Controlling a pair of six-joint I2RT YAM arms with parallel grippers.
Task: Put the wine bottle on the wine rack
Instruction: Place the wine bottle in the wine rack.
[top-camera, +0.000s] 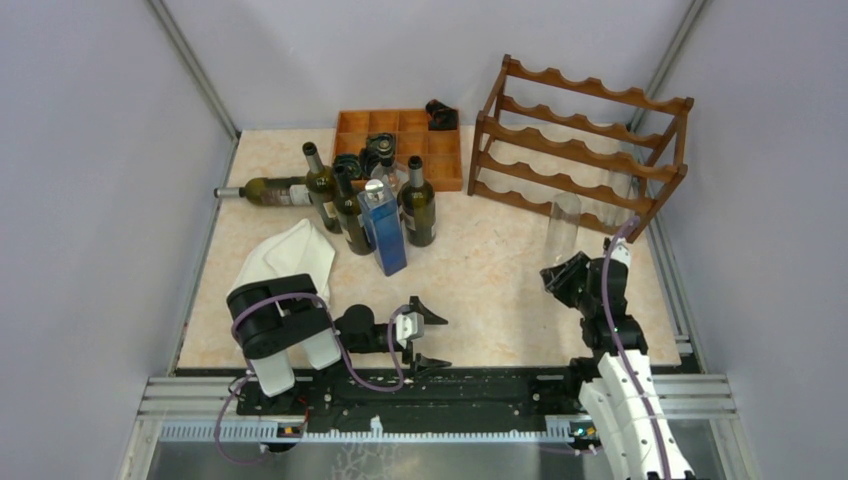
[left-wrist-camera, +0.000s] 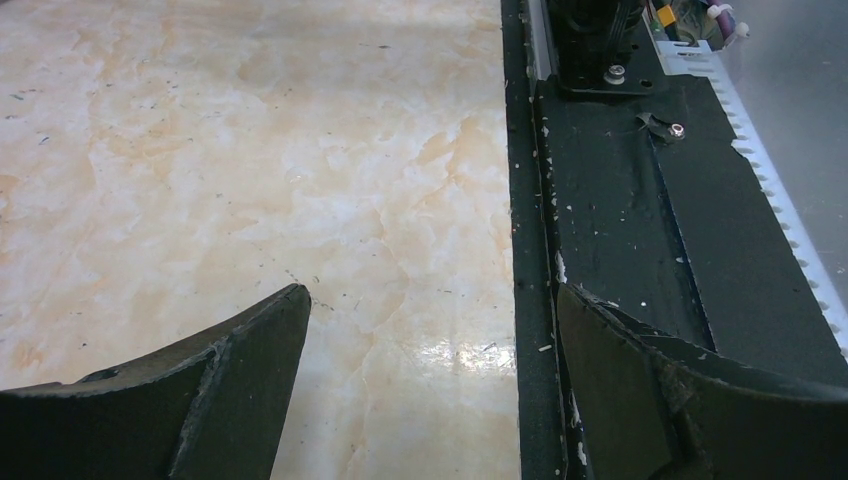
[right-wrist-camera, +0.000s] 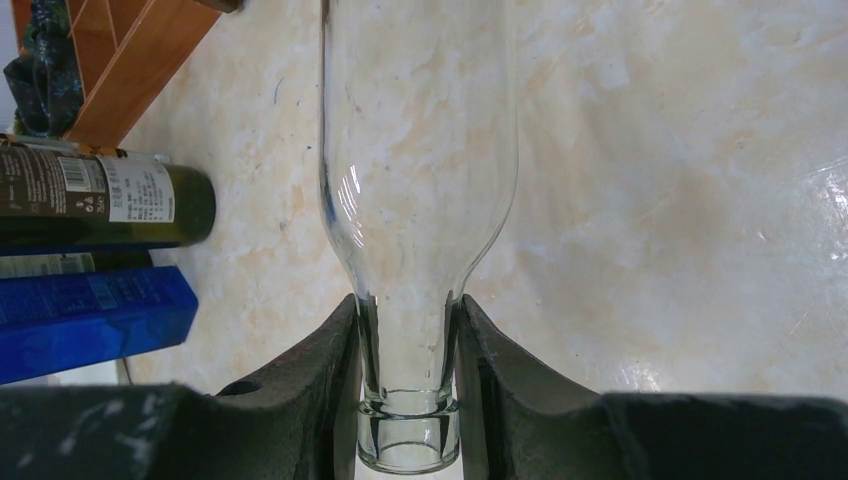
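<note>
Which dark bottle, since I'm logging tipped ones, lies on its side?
The bottle farthest left, its neck pointing at the left wall. The other dark bottles stand upright near the blue carton.

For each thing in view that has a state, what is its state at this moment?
Wine rack: standing upright.
Clear bottle: held by its neck, not on the rack.
Right claw: shut on the bottle.
Left claw: open, empty.
Three dark bottles: upright.
Fourth dark bottle: lying on its side.
Blue carton: upright.
</note>
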